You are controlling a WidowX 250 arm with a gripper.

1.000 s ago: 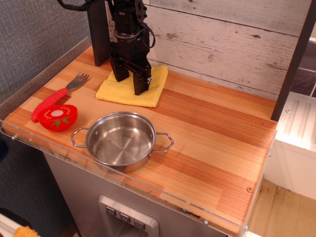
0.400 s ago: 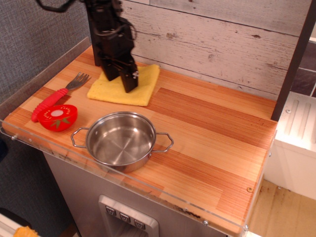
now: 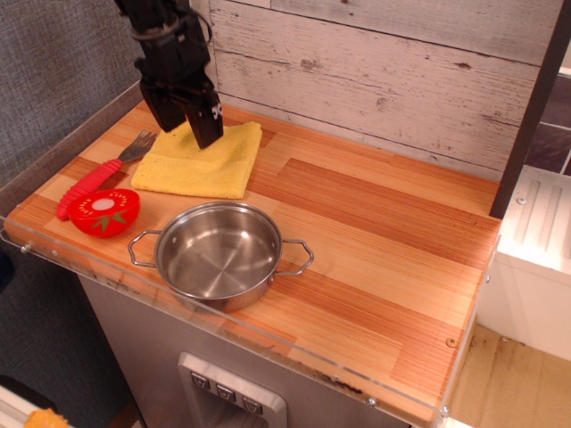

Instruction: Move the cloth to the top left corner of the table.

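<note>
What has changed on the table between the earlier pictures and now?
The gripper has travelled left along the back wall, dragging the yellow cloth with it toward the fork. The steel pot, tomato slice and fork have not moved.

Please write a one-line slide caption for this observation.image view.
Black gripper above a yellow cloth near the wooden table's far left corner.

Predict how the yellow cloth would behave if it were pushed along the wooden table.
The cloth looks like soft terry lying flat, so it would probably bunch or wrinkle, not slide stiffly. It appears thin, so likely light. Its textured weave may drag on the table.
</note>
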